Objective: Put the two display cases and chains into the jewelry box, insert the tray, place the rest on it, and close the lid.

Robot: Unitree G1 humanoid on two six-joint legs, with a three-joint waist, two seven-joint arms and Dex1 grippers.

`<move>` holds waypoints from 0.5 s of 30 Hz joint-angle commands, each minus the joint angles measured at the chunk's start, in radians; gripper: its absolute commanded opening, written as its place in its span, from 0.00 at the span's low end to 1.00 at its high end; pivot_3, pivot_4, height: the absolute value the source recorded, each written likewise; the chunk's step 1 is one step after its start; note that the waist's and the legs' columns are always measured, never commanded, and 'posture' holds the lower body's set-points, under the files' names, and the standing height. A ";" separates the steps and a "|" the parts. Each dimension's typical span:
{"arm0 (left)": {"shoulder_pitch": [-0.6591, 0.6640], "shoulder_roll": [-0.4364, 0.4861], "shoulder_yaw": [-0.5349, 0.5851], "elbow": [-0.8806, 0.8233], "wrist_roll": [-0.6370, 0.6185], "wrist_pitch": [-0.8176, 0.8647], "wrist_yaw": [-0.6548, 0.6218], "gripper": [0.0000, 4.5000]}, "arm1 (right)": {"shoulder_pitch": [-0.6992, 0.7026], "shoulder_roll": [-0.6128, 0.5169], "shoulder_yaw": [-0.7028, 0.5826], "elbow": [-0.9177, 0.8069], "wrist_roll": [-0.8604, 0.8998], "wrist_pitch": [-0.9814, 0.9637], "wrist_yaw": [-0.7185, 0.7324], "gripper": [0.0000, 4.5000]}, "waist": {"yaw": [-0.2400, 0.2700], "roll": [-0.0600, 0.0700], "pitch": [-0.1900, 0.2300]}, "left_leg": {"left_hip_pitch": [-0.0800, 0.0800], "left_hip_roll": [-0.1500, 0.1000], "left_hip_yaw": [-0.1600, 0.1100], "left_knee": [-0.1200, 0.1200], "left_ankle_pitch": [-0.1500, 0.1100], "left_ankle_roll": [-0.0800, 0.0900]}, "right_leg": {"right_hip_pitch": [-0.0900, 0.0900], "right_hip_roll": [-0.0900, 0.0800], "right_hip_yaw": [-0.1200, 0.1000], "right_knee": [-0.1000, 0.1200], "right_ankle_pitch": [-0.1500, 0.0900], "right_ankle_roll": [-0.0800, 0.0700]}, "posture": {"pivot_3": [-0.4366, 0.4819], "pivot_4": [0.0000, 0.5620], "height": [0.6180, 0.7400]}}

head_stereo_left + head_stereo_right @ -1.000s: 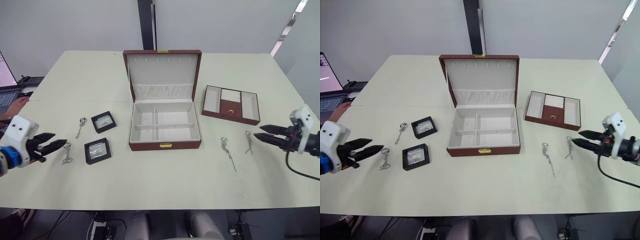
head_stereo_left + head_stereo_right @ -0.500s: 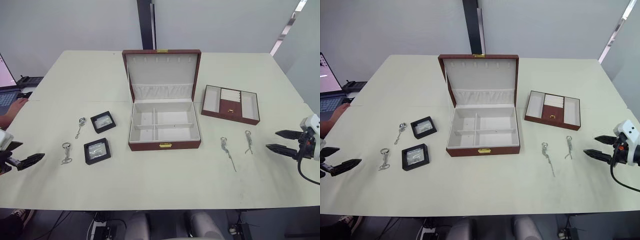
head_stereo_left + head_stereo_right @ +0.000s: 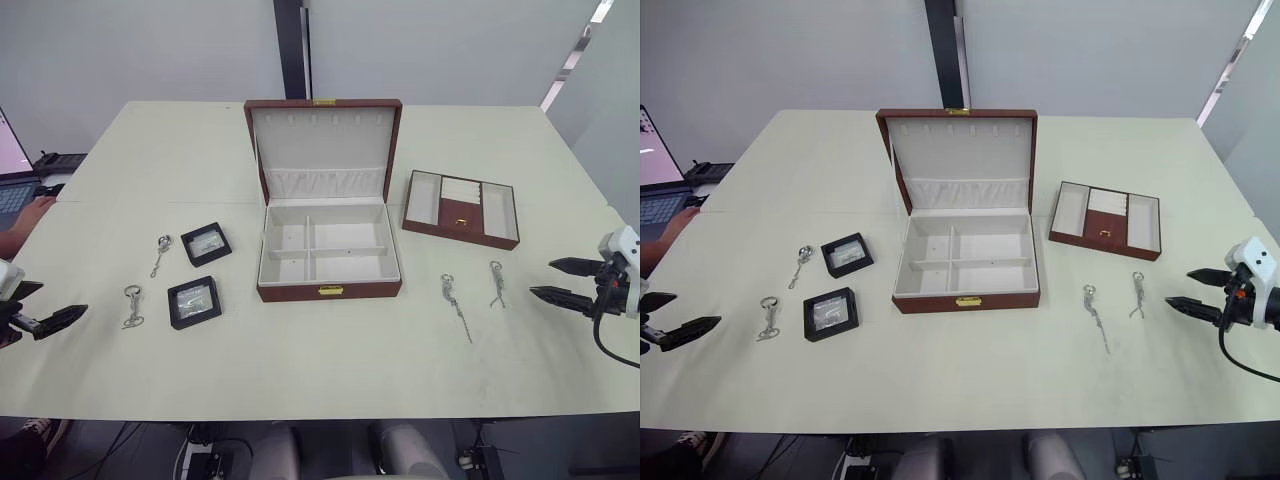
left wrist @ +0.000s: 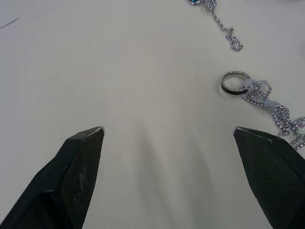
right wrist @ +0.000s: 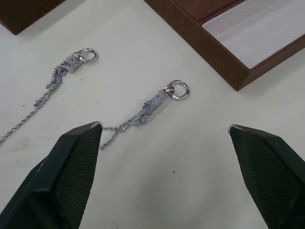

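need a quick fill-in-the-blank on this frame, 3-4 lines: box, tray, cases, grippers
The jewelry box stands with its lid ____.
The tray lies on the table on the box's ____ side.
The number of black display cases on the table is ____.
Both the left gripper and the right gripper are ____.

Missing words: open; right; two; open

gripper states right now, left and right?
Left gripper: open, holding nothing.
Right gripper: open, holding nothing.
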 commanded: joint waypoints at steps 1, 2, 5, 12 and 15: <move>0.081 -0.054 0.093 -0.144 -0.071 0.060 0.028 1.00 | -0.022 0.014 -0.039 -0.182 0.101 0.084 0.008 1.00 | -0.005 0.000 0.000 | 0.000 0.000 0.000 0.000 0.000 0.000 | 0.000 0.000 0.000 0.000 0.000 0.000 | 0.48 0.27 1.00; 0.114 -0.086 0.118 -0.196 -0.092 0.081 0.047 1.00 | -0.021 0.026 -0.035 -0.250 0.132 0.118 0.002 1.00 | -0.006 0.001 0.000 | 0.000 0.000 0.000 0.000 0.000 0.000 | 0.000 0.000 0.000 0.001 0.000 0.000 | 0.48 0.27 1.00; 0.194 -0.184 0.174 -0.359 -0.144 0.152 0.119 1.00 | -0.029 0.067 -0.013 -0.422 0.206 0.199 -0.026 1.00 | -0.007 0.000 0.000 | 0.000 0.001 -0.001 0.000 0.000 0.000 | 0.000 0.000 0.000 0.003 0.000 0.000 | 0.48 0.27 1.00; 0.271 -0.447 0.178 -0.620 -0.171 0.175 0.345 1.00 | -0.147 0.199 0.112 -0.646 0.282 0.296 -0.092 1.00 | 0.001 -0.003 0.001 | 0.000 0.000 -0.002 0.001 0.000 0.000 | 0.001 0.000 -0.001 0.003 0.000 0.000 | 0.48 0.27 1.00; 0.261 -0.547 0.150 -0.681 -0.147 0.151 0.452 1.00 | -0.220 0.252 0.188 -0.678 0.274 0.301 -0.100 1.00 | 0.002 -0.004 0.000 | 0.000 0.000 -0.003 0.001 0.000 0.000 | 0.001 0.000 -0.001 0.003 0.000 0.000 | 0.48 0.27 1.00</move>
